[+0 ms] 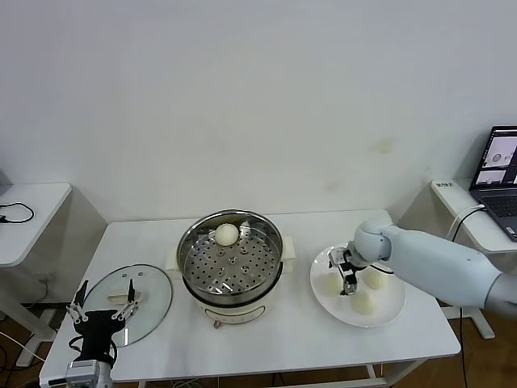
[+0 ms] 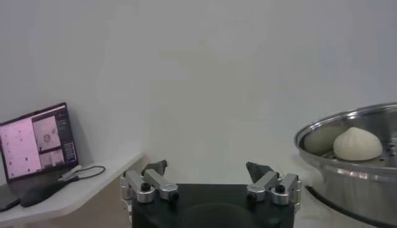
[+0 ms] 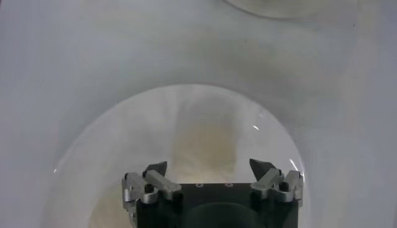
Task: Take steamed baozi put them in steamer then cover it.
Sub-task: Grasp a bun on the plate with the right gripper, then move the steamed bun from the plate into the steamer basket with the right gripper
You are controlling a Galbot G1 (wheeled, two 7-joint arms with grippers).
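Your right tool (image 1: 348,276), jaws spread, is down among the baozi (image 1: 363,301) on the plate (image 1: 388,311) at 3 o'clock of the steamer (image 1: 230,255); your left tool (image 1: 103,305) waits released.

Shiny perforated steel steamer (image 1: 232,260), clear glass cover (image 1: 129,304), smooth matt dough baozi (image 1: 227,234), glossy white plate (image 1: 386,311).

The robot's right arm (image 1: 436,263) is a fat, smooth, pale grey-white tube with a round joint, and both the right gripper (image 1: 349,279) and the left gripper (image 1: 103,305) have a black block body with silver metal fingers, black pointed tips and small round screws.
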